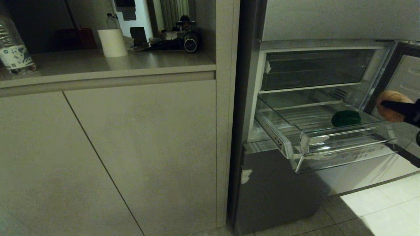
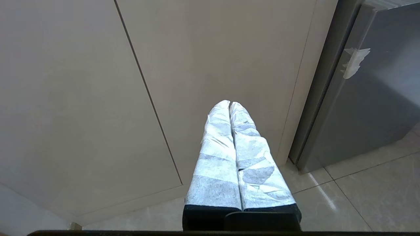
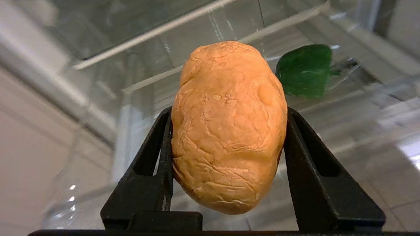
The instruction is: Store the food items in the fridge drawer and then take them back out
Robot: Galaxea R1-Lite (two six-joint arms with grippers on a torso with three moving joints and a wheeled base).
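Brownish-orange wrinkled potato-like piece (image 3: 226, 127) clamped in the right hand (image 1: 398, 109), off the right edge of the clear ribbed plastic fridge drawer (image 1: 341, 139).
Glossy dark green rounded piece (image 1: 346, 118) lies near the drawer's right edge; whether storing or removal is under way I cannot tell; left hand (image 2: 230, 106) pressed closed, parked.

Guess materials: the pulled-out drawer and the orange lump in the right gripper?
Drawer: clear hard plastic, glossy; you see through its ribbed floor and its edges glint. Orange lump, clamped in the right gripper: matte, wrinkled skin, potato-like; real or a foam replica, can't tell.

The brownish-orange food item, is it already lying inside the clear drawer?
No, the right hand holds the brownish-orange food item in the air.
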